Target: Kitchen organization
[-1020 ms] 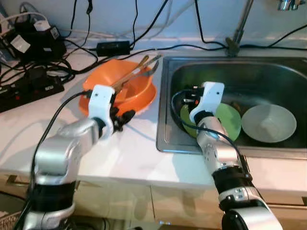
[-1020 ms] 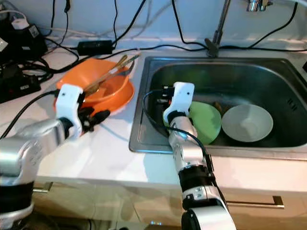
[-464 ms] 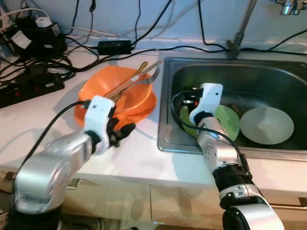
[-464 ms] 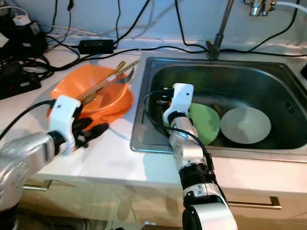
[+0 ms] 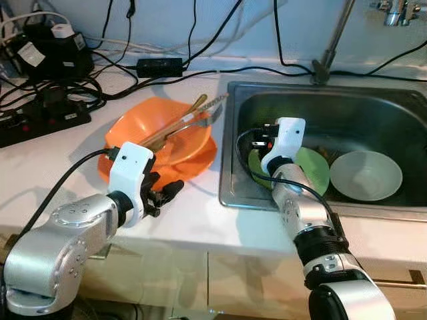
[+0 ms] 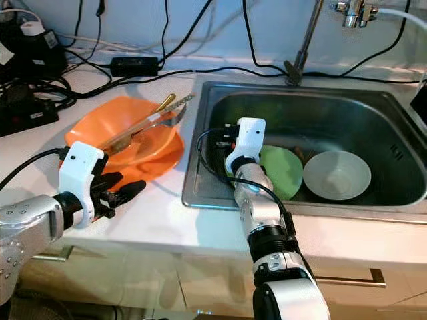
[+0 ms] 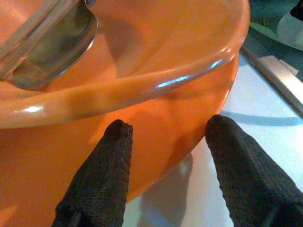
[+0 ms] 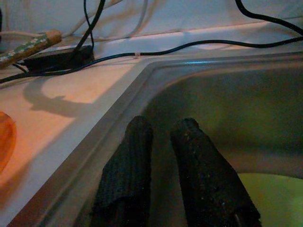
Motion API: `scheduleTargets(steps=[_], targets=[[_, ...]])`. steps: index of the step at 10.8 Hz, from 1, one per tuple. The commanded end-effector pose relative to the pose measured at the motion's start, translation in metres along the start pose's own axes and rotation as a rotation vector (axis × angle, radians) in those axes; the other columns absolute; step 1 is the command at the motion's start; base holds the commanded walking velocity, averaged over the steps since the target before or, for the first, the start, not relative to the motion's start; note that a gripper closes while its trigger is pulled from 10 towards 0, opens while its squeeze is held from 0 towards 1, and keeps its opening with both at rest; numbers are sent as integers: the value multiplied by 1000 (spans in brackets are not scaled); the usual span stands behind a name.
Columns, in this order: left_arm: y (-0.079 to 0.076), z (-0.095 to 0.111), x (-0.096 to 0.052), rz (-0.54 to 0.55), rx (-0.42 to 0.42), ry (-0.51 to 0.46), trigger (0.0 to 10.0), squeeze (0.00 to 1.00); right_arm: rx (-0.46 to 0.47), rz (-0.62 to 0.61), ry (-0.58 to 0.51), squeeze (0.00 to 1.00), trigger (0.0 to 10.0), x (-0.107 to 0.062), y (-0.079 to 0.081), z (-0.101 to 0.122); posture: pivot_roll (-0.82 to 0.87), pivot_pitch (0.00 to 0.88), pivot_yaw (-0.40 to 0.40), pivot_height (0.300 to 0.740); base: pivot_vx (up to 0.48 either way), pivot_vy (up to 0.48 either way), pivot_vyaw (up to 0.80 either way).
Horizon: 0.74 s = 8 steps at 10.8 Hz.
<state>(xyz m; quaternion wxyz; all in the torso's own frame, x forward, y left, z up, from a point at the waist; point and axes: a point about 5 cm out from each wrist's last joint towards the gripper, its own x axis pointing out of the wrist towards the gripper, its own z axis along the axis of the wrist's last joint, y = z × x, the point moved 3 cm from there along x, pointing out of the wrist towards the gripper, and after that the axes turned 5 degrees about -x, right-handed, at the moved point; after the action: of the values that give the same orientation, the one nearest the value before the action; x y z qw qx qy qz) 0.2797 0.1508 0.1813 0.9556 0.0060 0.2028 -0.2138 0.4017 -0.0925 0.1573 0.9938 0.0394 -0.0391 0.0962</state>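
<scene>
left gripper (image 5: 168, 192) has backed off toward 6 o'clock since the earlier frame, fingers (image 7: 102, 179) apart and empty, stacked orange bowls (image 5: 163, 137) dead ahead at its 12 o'clock. bowls sit on the counter (image 5: 200, 220) holding cutlery (image 5: 183, 120), long axis 7-to-1 o'clock. right gripper (image 8: 161, 142) hangs in the sink (image 5: 400, 110) with fingers nearly together, empty; green plate (image 5: 313, 170) and grey bowl (image 5: 365, 175) lie inside.
</scene>
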Motion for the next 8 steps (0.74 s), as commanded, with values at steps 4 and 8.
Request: scheduleTargets(steps=[4, 8], targets=[[9, 5, 8, 82, -11, -85, 10000, 0, 4, 0, -18, 0, 10000, 2, 0, 3, 263, 59, -2, 740, 0, 0, 0], [-2, 16, 9, 10, 4, -135, 10000, 0, 7, -1, -27, 0, 10000, 3, 1, 5, 264, 62, -3, 740, 0, 0, 0]])
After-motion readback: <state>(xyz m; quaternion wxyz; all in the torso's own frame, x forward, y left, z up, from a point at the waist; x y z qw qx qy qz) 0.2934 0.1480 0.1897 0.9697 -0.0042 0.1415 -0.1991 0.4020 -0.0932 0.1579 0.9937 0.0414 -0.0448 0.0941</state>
